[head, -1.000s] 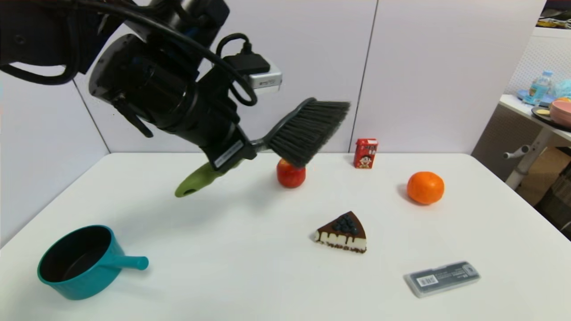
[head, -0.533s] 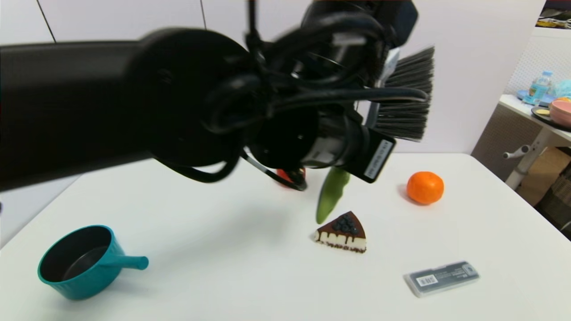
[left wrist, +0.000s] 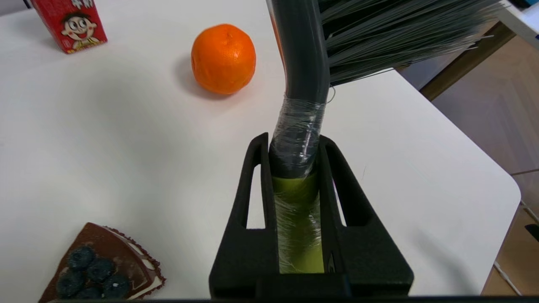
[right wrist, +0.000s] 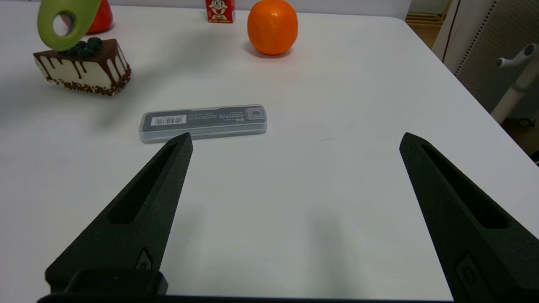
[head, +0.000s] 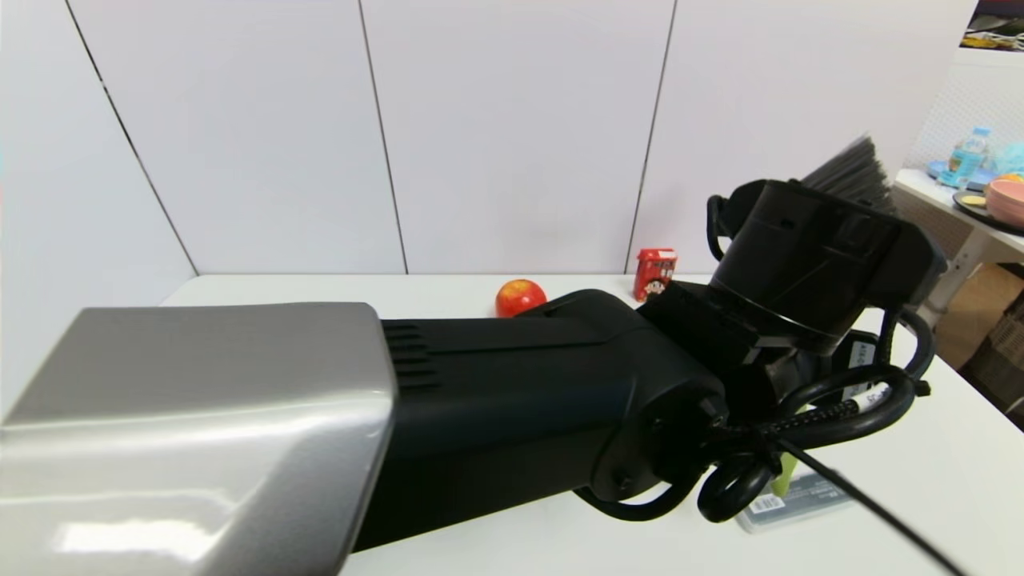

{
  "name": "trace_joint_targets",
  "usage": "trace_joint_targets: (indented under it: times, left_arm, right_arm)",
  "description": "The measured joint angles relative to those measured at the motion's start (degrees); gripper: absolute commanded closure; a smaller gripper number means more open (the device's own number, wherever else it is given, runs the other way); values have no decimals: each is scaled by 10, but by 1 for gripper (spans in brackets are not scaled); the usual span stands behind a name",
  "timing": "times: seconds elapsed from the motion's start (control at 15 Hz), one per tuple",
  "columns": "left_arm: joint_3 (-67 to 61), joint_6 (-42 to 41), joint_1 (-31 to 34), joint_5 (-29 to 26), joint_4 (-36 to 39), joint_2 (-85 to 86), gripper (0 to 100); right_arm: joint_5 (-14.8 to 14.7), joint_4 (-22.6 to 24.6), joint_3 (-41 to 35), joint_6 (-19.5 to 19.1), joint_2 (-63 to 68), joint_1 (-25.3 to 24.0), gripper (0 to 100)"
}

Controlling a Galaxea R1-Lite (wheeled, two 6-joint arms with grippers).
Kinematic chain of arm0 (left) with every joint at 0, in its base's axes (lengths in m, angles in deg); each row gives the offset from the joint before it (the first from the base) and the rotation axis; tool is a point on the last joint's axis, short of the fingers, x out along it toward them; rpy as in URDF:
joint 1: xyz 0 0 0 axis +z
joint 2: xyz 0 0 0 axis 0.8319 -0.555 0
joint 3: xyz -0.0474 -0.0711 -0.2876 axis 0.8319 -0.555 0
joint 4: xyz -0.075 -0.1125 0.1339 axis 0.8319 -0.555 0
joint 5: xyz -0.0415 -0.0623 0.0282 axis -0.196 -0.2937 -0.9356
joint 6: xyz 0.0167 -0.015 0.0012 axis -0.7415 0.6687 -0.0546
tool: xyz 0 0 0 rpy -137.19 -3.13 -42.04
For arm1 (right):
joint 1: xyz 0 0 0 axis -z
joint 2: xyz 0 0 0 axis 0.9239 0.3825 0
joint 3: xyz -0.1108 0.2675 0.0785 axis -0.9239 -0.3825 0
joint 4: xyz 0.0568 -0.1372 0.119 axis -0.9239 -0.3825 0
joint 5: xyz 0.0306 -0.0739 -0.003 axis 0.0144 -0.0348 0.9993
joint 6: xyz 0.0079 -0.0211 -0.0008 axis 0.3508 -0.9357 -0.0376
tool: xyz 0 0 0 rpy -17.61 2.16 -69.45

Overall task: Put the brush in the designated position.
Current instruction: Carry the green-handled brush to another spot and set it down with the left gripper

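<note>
My left gripper (left wrist: 294, 141) is shut on the brush (left wrist: 297, 219), clamping the top of its lime-green handle just below the wrapped neck. The dark neck and black bristles (left wrist: 400, 38) reach out past the fingertips, above the table's right side near the orange (left wrist: 223, 59). In the head view my left arm (head: 520, 400) fills the foreground; only the bristle tips (head: 852, 172) and a sliver of green handle (head: 784, 480) show. The handle's holed end (right wrist: 67, 21) hangs in front of and to the right of the cake slice (right wrist: 84, 67). My right gripper (right wrist: 294, 139) is open and empty, low over the front right.
A grey flat case (right wrist: 203, 122) lies just beyond my right fingers. A red carton (head: 656, 274) and an apple (head: 520, 298) stand at the back. The table's right edge (left wrist: 484, 168) drops to the floor beside the bristles.
My left arm has swung from the table's left across to its right, carrying the brush. The brush head now points up and away. The arm now hides the teal pot, cake and orange in the head view.
</note>
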Motion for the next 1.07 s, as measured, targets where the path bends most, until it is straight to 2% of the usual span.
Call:
trace_joint_targets:
  times: [0.2, 0.53, 1.07]
  left_arm:
    - [0, 14, -1, -8, -21, -21, 100]
    - [2, 15, 3, -8, -133, -22, 100]
    - [2, 22, 41, -18, -198, -5, 100]
  right_arm:
    - [0, 0, 0, 0, 0, 0, 0]
    - [0, 0, 0, 0, 0, 0, 0]
    - [0, -1, 0, 0, 0, 0, 0]
